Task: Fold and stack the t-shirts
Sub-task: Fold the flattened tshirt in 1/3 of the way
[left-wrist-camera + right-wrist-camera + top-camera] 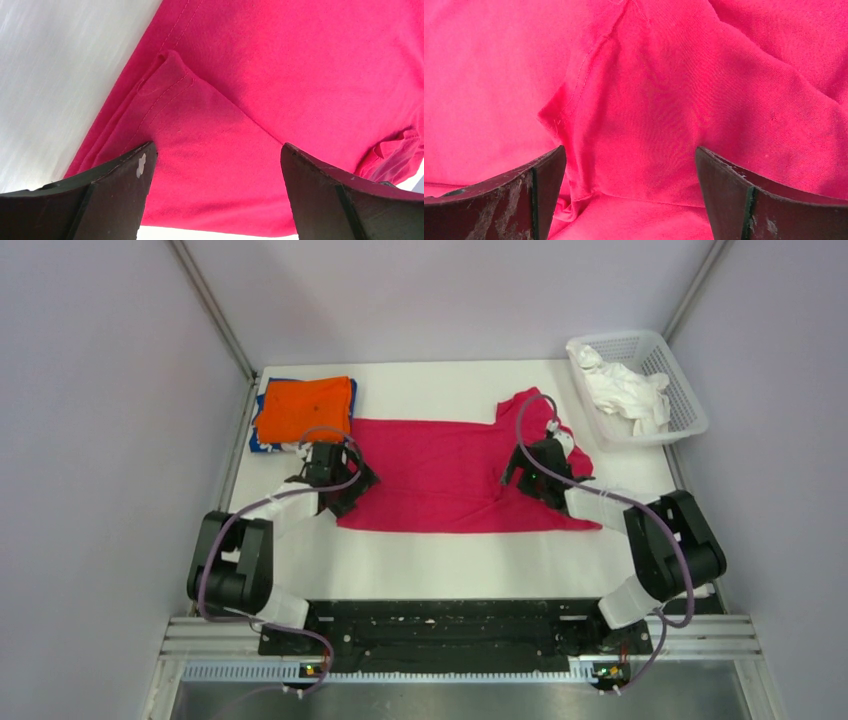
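A white surface (440, 565) seen from above, with two black robot arms mounted at its near edge. A magenta-red t-shirt (450, 475) lies spread flat across the middle of the surface, its length running left to right. One sleeve sticks out toward the far right.

At the far left corner an orange t-shirt (303, 408) sits folded into a neat rectangle on top of a blue t-shirt (260, 446), of which only the edges show. The magenta shirt's far left corner lies just beside this stack.

The left pincer (217, 150) is over the left end of the magenta shirt, fingers spread wide and holding nothing. Below it a corner of the hem lies folded in over the shirt's body.

The right pincer (631, 150) is over the right end of the same shirt, also spread wide and holding nothing, above rumpled cloth with a stitched seam.

At the far right, a white mesh basket (690, 405) holds a crumpled white cloth (625, 390).
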### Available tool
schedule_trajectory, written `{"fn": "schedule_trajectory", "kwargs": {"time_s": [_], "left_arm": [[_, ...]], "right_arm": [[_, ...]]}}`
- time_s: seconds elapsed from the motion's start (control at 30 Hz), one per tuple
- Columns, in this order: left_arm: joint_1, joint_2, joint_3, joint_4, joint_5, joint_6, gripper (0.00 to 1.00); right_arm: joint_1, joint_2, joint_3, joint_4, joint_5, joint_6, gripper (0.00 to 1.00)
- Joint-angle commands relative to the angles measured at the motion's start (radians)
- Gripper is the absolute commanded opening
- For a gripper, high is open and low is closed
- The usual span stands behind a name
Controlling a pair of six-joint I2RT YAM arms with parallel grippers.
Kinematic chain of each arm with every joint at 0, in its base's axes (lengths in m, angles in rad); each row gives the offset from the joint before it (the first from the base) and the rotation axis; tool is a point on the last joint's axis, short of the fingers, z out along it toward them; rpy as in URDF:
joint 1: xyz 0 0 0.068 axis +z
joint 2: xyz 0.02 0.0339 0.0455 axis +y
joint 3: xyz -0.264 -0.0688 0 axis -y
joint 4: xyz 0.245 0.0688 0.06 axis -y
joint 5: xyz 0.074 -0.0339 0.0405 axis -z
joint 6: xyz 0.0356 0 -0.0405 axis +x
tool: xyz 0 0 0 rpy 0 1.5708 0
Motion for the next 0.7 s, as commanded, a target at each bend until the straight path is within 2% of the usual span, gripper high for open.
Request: {"fn": "schedule_trajectory", "kwargs": {"time_s": [0.0,0.2,0.3,0.53,0.67], "left_arm": [[-0.018,-0.081,-0.144,-0.092,-0.015,-0.028,0.99],[-0.067,-0.254,-0.285,-0.148,-0.028,-0.08,0.99],[-0.11,-0.365,-0.349,-0.215,-0.089,-0.133,0.99],[-0.161,-0.645,-0.429,-0.36,-0.179,-0.208,0.99],[-0.162,-0.701,-0.447,-0.36,-0.181,-0.221,0.99]], "right_arm": [[0.037,-0.075,-0.075,-0.19,0.045,0.09,0.99],[0.112,-0.218,-0.16,-0.26,0.08,0.122,0.99],[0.138,-0.284,-0.21,-0.267,0.064,0.129,0.99],[0.146,-0.362,-0.264,-0.263,0.08,0.128,0.99],[0.149,-0.401,-0.264,-0.245,0.055,0.119,0.99]]}}
